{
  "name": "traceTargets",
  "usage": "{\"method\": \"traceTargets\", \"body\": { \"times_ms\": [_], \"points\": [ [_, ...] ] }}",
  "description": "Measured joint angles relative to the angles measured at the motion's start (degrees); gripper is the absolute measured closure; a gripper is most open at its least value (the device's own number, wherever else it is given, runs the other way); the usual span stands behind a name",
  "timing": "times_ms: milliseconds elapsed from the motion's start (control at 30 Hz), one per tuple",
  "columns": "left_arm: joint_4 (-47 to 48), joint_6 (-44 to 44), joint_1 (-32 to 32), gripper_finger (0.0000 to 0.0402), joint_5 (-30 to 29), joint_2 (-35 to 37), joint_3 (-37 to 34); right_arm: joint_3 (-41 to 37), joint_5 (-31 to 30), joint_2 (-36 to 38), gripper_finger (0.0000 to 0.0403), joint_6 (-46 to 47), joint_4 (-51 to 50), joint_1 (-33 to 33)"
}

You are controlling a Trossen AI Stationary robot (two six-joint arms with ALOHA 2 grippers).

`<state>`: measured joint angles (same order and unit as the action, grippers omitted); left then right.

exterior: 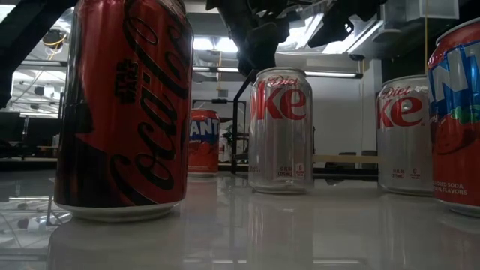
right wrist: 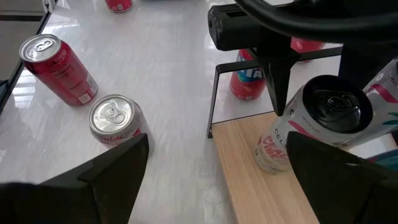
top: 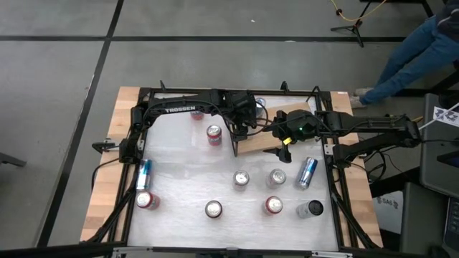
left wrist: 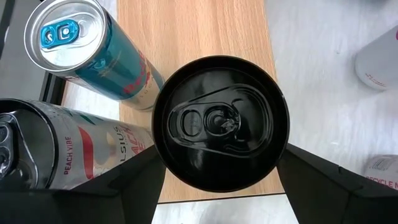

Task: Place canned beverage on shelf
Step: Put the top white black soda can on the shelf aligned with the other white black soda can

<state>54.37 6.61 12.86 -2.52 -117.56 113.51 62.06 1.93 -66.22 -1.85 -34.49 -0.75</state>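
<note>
The shelf (top: 264, 143) is a light wooden board (left wrist: 199, 31) with a thin black upright frame (right wrist: 214, 93) at one end. Three cans stand on it. A black-topped white can (left wrist: 221, 124) stands near the board's edge, its base (right wrist: 270, 160) on the wood. My left gripper (left wrist: 221, 158) hangs over it, pointing steeply down, with one finger on either side. Beside it stand a teal can (left wrist: 93, 53) and a white peach-labelled can (left wrist: 68, 155). My right gripper (right wrist: 217, 143) waits open and empty above the shelf (top: 281, 140). My left gripper's fingers (left wrist: 134, 183) stand close against the two opposite sides of the black-topped can, just below its rim (left wrist: 160, 146), coming from above at a slant. The can's top hides the fingertips, so I cannot tell whether they touch it. The can rests upright on the board.
Several loose cans stand on the white tabletop near the shelf: a red one (top: 214, 134), two silver ones (top: 241, 178) (top: 277, 177), and others along the near edge (top: 273, 206). Blue cans lie flat (top: 307, 172) (top: 143, 174). A person's legs (top: 409, 50) are at the far right.
</note>
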Motion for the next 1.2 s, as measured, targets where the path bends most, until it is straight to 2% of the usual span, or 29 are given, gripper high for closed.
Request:
{"method": "traceTargets", "body": {
  "times_ms": [767, 1033, 1200],
  "points": [
    [2.54, -0.02, -0.66, 0.0115, -0.70, 4.61, 0.00, 0.04, 0.00, 0.02, 0.0033, 0.00, -0.04, -0.02],
    [7.65, 0.40, -2.23, 0.0115, -1.03, 10.67, 0.00, 0.05, 0.03, 0.04, 0.0033, 0.01, -0.45, -0.01],
    [12.19, 0.75, -3.41, 0.0115, -1.01, 17.90, -0.03, 0.07, 0.08, 0.00, 0.0033, 0.02, -0.55, 0.00]
  ]
}}
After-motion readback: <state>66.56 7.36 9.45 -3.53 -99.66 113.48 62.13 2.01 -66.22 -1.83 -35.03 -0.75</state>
